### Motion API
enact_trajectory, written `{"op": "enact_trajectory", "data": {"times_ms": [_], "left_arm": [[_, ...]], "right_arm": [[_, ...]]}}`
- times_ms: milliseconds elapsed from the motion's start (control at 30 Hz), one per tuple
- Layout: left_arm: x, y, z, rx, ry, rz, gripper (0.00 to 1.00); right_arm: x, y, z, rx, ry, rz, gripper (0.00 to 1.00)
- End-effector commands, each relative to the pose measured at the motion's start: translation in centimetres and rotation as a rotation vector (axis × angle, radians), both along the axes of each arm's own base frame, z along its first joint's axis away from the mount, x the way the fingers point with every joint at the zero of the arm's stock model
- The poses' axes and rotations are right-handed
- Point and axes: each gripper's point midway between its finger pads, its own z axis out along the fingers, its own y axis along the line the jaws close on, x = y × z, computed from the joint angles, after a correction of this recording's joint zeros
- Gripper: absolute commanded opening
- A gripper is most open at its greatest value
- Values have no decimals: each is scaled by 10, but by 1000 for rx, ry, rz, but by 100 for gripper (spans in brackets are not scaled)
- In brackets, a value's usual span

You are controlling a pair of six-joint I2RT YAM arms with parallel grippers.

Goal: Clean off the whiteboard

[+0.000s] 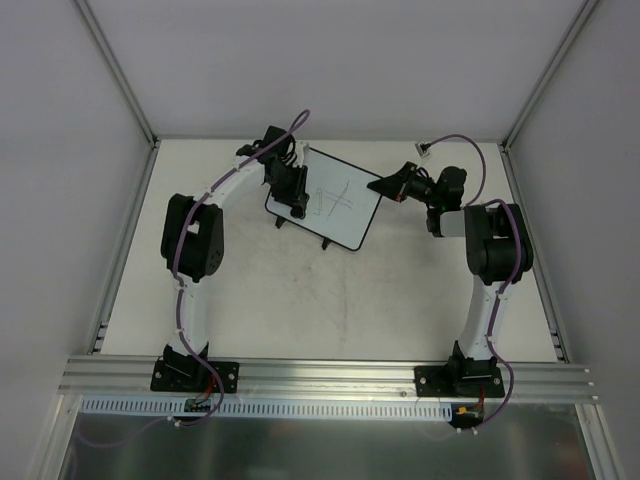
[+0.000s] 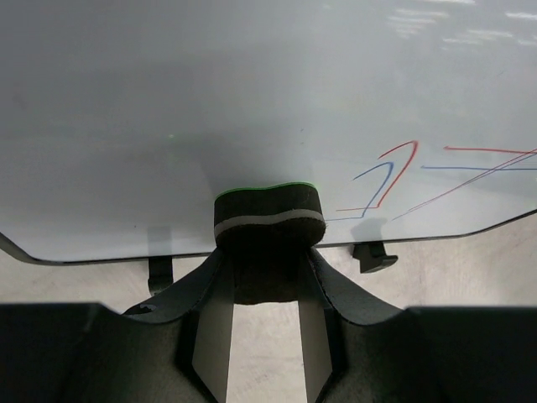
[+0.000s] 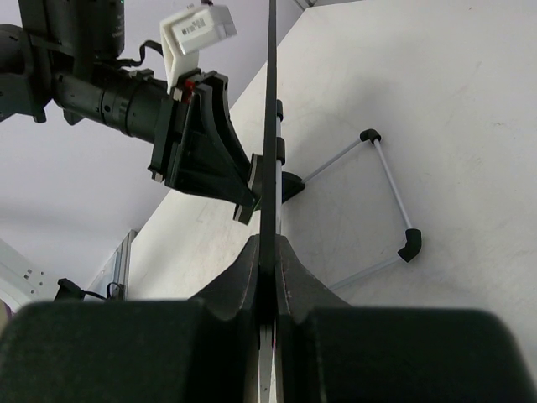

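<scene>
The whiteboard (image 1: 335, 207) stands tilted at the back middle of the table, with thin red and blue pen lines (image 2: 394, 178) on its face. My left gripper (image 1: 296, 196) is shut on a black eraser (image 2: 268, 214) with a grey band and green top, pressed against the board's lower left part, left of the lines. My right gripper (image 1: 386, 187) is shut on the board's right edge (image 3: 270, 126), which shows edge-on in the right wrist view. The left gripper (image 3: 197, 155) also shows there, against the board's face.
The board's wire stand and black feet (image 3: 409, 243) rest on the white table (image 1: 300, 310) behind it. A small white camera sits on my right arm at the back right. Grey walls close in the table on three sides.
</scene>
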Motion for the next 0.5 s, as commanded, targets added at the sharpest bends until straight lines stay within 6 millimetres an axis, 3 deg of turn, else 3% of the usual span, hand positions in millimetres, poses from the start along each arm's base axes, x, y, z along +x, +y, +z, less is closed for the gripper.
{"op": "enact_trajectory", "data": {"times_ms": [0,233,467], "left_arm": [[-18,17,-17,92,40,28,0],[-23,7,-23,143,1,39,0],[-20,-18,-24,114,-34,30,0]], "right_arm": [[-24,14,58,-6,-284,111,0],[-24,12,58,-6,-283,104,0],[-25,11,59,-6,-286,99,0]]}}
